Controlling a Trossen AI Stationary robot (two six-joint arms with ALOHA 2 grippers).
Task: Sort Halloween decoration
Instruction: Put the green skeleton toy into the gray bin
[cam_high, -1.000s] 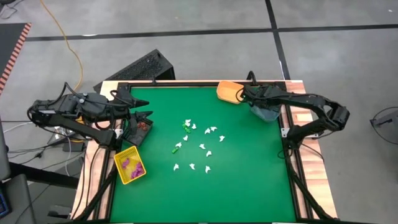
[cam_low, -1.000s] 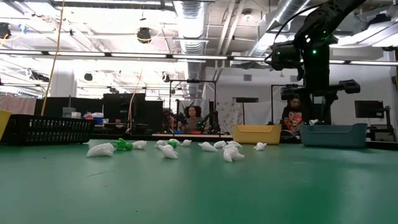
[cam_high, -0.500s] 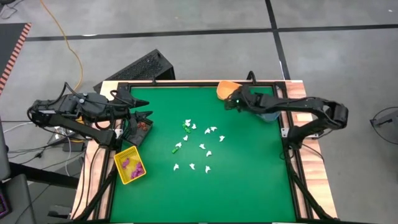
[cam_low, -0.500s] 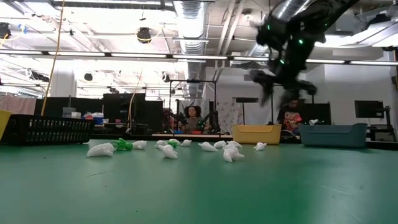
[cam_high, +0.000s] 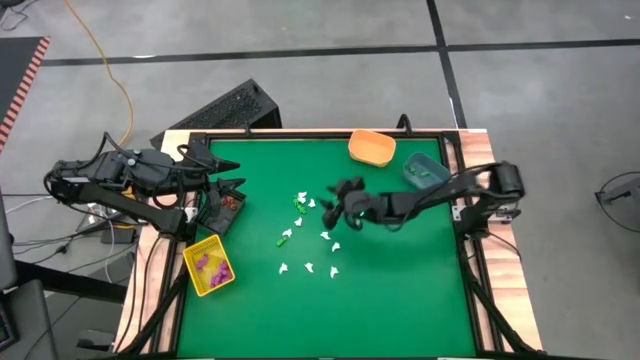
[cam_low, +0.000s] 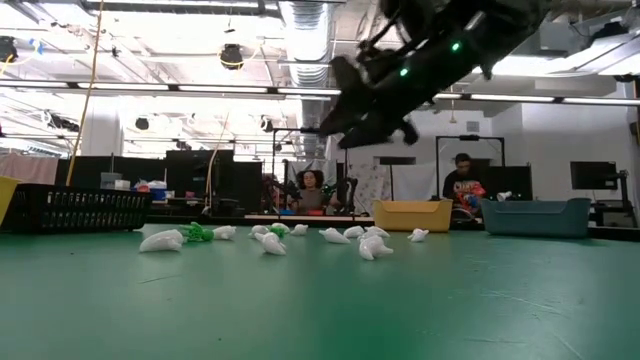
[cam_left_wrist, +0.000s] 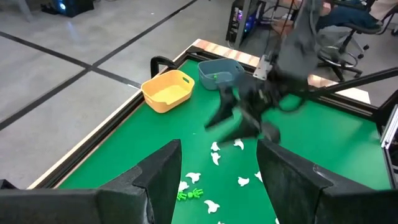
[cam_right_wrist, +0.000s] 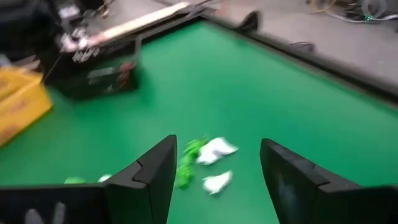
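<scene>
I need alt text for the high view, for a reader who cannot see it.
Seen from above, the right arm's open claw hangs over small white trinkets and green trinkets scattered on a green table. The left arm's open claw waits over a black bin, beside a yellow bin holding purple pieces.

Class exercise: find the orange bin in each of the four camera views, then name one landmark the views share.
High view: orange bin at the table's far edge, right of centre.
Low view: orange bin at the far edge, right of centre.
Left wrist view: orange bin beside the blue bin.
Right wrist view: not in it.
Shared landmark: the white trinkets.
</scene>
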